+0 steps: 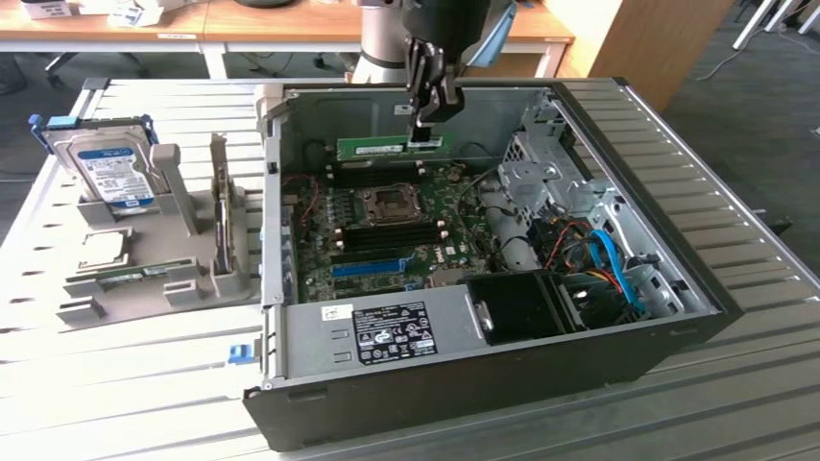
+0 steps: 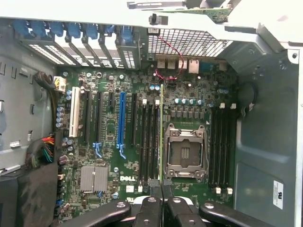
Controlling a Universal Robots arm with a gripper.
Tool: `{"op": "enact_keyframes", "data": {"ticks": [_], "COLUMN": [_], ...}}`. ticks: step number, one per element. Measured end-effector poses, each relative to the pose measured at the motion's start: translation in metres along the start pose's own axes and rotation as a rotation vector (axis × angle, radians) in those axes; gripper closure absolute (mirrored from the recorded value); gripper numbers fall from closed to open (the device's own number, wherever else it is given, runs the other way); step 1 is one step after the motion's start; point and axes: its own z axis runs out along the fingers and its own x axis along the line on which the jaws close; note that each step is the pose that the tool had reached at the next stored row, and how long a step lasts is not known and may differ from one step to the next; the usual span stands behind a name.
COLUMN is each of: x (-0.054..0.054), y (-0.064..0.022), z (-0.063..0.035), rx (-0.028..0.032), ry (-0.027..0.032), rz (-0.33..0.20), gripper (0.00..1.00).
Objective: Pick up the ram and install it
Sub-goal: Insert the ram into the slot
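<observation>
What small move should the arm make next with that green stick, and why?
Probably a slow, straight lowering. The gripper holds the ram edge-down above the board. In the wrist view the ram runs parallel to the black slots beside the socket, apparently lined up but not yet seated.

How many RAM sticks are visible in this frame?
2. One ram is held by the fingers over the motherboard; a second green stick lies on the grey holder at the exterior view's left. More may be hidden.
</observation>
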Motion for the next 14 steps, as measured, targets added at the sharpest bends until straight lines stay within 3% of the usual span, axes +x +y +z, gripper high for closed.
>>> {"op": "enact_keyframes", "data": {"ticks": [14], "x": [0.001], "y": [-0.0011], "z": [0.0254], "rx": [0.0], "ry": [0.0001], "rz": [0.0], "gripper": [0.88]}}
